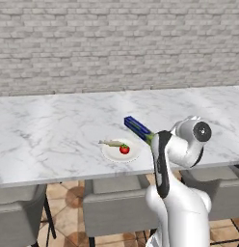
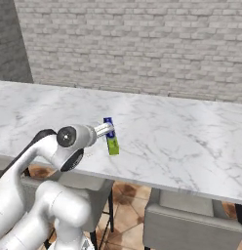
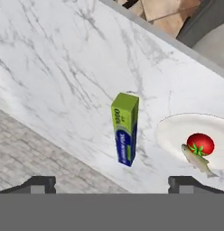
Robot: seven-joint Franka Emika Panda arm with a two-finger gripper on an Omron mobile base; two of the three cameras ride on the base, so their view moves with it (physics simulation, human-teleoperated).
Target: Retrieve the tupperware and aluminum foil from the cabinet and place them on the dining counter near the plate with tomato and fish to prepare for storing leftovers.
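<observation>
On the long white grey-veined marble dining counter (image 1: 54, 135), near its front edge, lies the aluminum foil (image 1: 138, 129), a long slim blue box w/ white lettering and a green-yellow end; it rests flat on the slab just beside the small round white plate (image 1: 113, 153), apart from it, not touching. On the plate sit the small round red tomato (image 1: 124, 149) and the thin pale fish (image 1: 112, 143), fish touching or right next to the tomato. In hand view the foil box (image 3: 124, 128) sits centred between the two dark fingertips, green end nearest the camera, w/ plate (image 3: 177, 131), tomato (image 3: 200, 144) and fish (image 3: 198, 160) off to one side. Gripper (image 3: 112, 182) hangs above the box, jaws spread wide apart, nothing between them. White arm's wrist hides part of the foil's green end in left base view. Grey chairs (image 1: 119, 207) tucked under the counter's near edge; grey brick wall (image 1: 116, 43) behind. Right base view: foil (image 2: 111, 135) just past the wrist.
</observation>
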